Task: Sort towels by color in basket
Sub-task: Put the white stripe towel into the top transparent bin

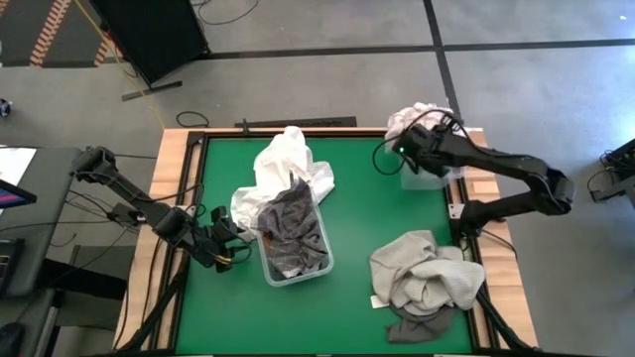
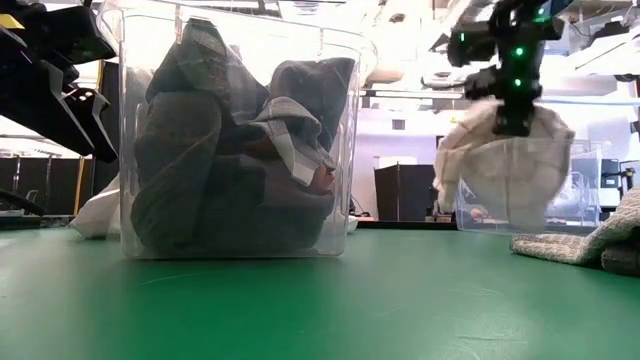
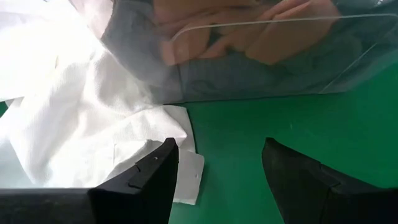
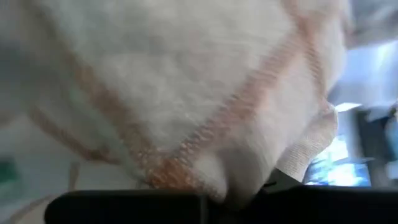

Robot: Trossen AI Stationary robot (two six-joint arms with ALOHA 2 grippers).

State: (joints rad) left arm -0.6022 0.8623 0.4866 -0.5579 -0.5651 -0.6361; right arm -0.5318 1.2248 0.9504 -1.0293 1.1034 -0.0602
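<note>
A clear bin (image 1: 294, 241) near the table's middle holds grey towels (image 2: 230, 170). A white towel (image 1: 288, 164) lies crumpled against its far side. My left gripper (image 3: 217, 168) stands open just left of this bin, low over the green mat, with the white towel's corner (image 3: 186, 177) under one finger. At the far right my right gripper (image 1: 405, 145) is shut on a white towel with red checks (image 1: 419, 119), above a second clear bin (image 1: 437, 177). A heap of beige-grey towels (image 1: 427, 276) lies on a dark grey one (image 1: 417, 322) at the near right. My right gripper holds the checked towel by a bunched part (image 4: 186, 168); the cloth fills the wrist view and hides the fingers. The towel hangs bunched and slack below the gripper (image 2: 500, 160). Its lower part shows at the second bin's height; whether it rests in the bin, I cannot tell.
The table has a raised wooden frame (image 1: 169, 169) around the green mat (image 1: 367, 218). Open mat lies between the two bins and along the near edge at the left. Cables (image 1: 382, 159) trail near the right arm.
</note>
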